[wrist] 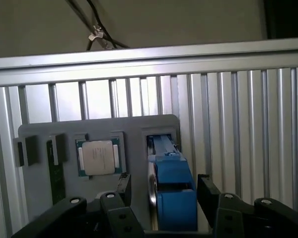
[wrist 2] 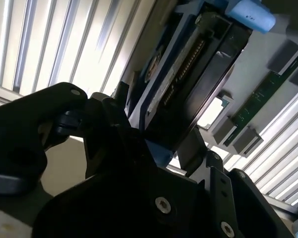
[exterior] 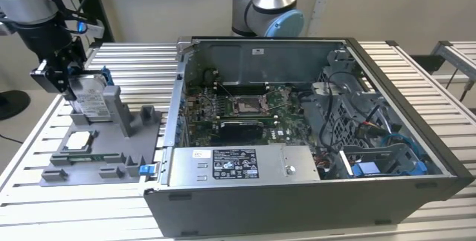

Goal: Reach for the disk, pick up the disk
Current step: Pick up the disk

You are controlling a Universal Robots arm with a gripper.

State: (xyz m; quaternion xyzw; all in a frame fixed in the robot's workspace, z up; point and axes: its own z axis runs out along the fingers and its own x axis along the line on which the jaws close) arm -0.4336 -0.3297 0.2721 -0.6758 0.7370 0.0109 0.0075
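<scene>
The disk (exterior: 93, 104) stands on edge in a slot of the grey fixture (exterior: 111, 135) at the exterior view's left, its white label and blue bracket showing. My gripper (exterior: 80, 93) has come down over its upper end. In the first wrist view the blue-edged disk (wrist: 171, 173) sits between my two black fingers (wrist: 124, 188), with a narrow gap on each side, so the gripper (wrist: 164, 191) is open and straddles it. The second wrist view shows the disk (wrist 2: 198, 69) from its dark side, reaching up out of the gripper (wrist 2: 159, 129).
A square silver processor chip (exterior: 78, 139) (wrist: 98, 157) and a green memory stick (exterior: 82, 157) lie in the same fixture. An open computer case (exterior: 312, 140) stands close at the exterior view's right. Another arm's base (exterior: 264, 6) is behind it. The slatted metal table (exterior: 141, 68) lies beneath.
</scene>
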